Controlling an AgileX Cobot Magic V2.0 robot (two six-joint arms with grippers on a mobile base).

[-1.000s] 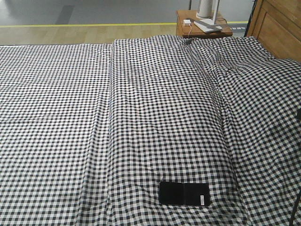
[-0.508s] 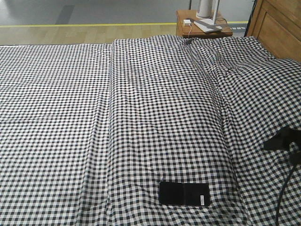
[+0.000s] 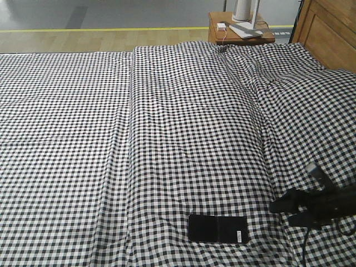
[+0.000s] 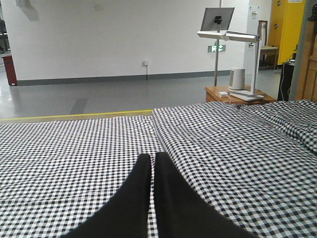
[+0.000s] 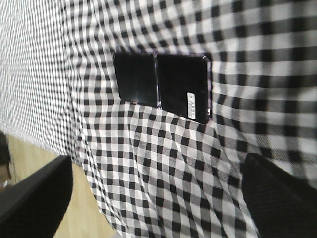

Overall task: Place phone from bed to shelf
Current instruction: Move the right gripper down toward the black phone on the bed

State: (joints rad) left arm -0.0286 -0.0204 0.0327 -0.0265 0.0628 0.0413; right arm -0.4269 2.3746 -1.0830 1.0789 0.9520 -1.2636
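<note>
Right black gripper (image 3: 281, 214) has swung in from the right edge and now sits low, just right of the glossy black creased slab phone (image 3: 218, 228), its 2 fingers spread wide and not touching it. Phone lies flat on the wrinkled black-and-white gingham bed (image 3: 167, 139) near the bed's edge, open cloth all round. Left gripper (image 4: 152, 158) fingers are pressed together, holding nothing. Right arm is cut off by the frame.

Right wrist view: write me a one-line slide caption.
Open right gripper aimed at the flat glossy black phone lying on the black-and-white gingham bed.
</note>
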